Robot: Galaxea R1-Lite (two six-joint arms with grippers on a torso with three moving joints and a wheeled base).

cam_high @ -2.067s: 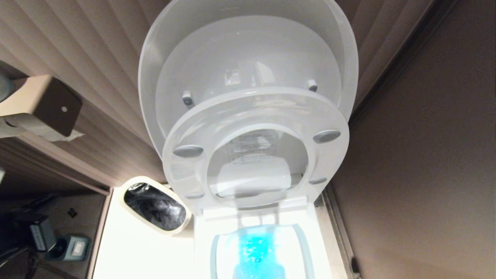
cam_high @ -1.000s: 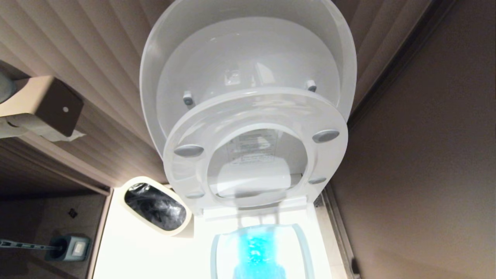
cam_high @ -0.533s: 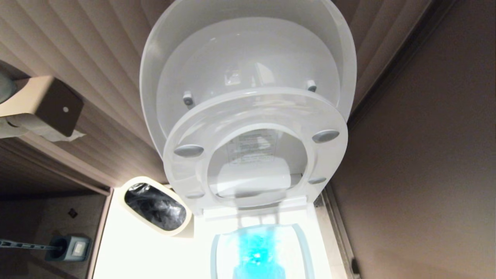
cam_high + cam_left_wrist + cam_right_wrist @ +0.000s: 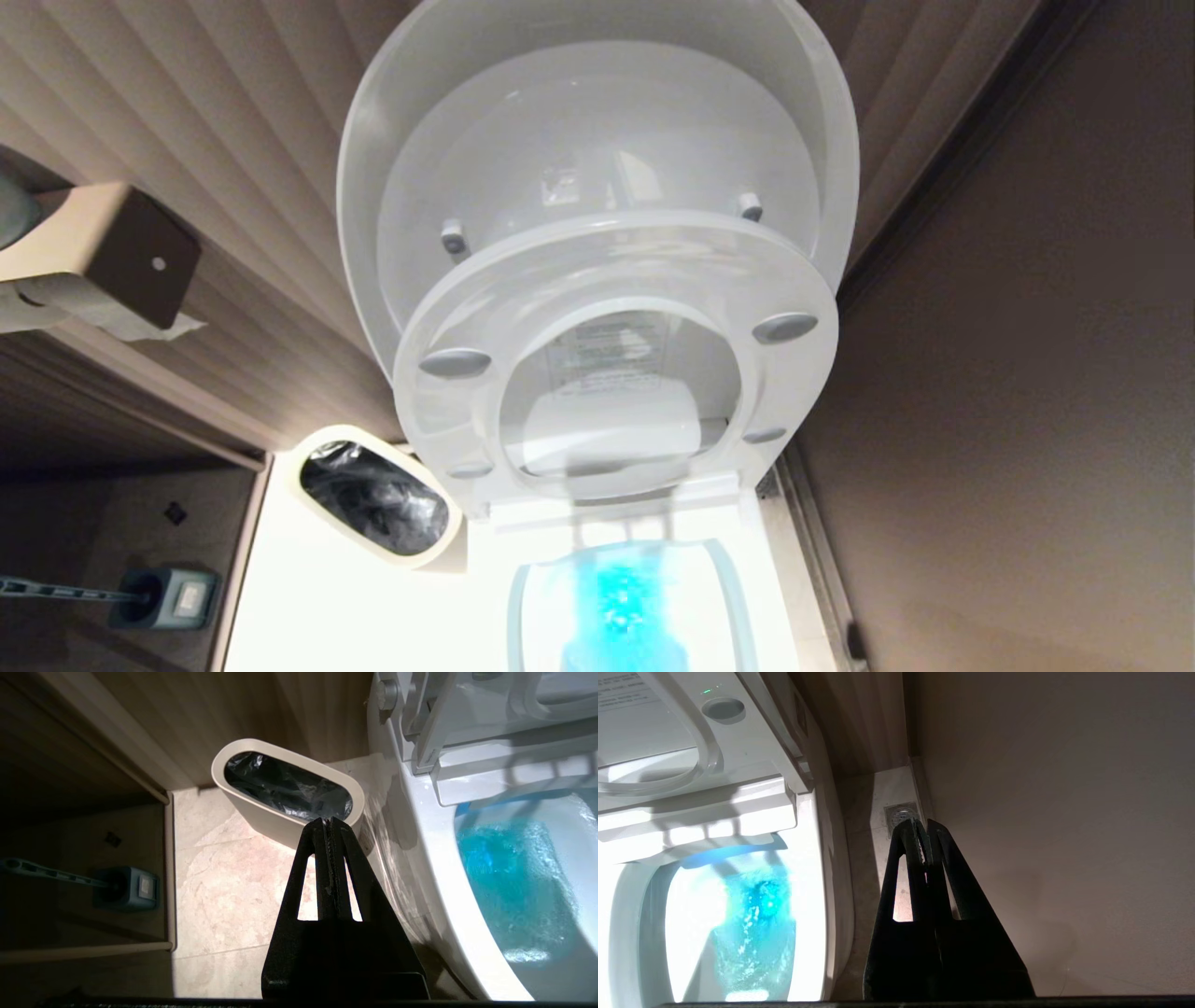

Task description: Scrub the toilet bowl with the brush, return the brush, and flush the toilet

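The toilet bowl (image 4: pixel 523 597) is at the bottom middle of the head view, its seat (image 4: pixel 607 261) and lid (image 4: pixel 597 103) raised against the wall. Blue water churns inside the toilet bowl (image 4: pixel 430 826). The brush is in its holder at the lower left. Neither arm shows in the head view. My left gripper (image 4: pixel 328 820) is shut and empty, held over the floor between the waste bin and the bowl's left side. On the bowl's (image 4: pixel 817 858) right side, my right gripper (image 4: pixel 923 822) is also shut and empty, pointing along the floor strip by the wall.
An off-white waste bin (image 4: pixel 308 448) with a black liner stands left of the toilet. A dark blue-handled tool stands in a grey-blue holder (image 4: pixel 133 889) in the dark recess further left. A paper dispenser (image 4: pixel 103 252) hangs on the left wall. A floor drain (image 4: pixel 901 812) lies right of the toilet.
The dark arm that covered the lower left two seconds ago has left the head view, uncovering the blue handle in its holder. The blue water keeps swirling.
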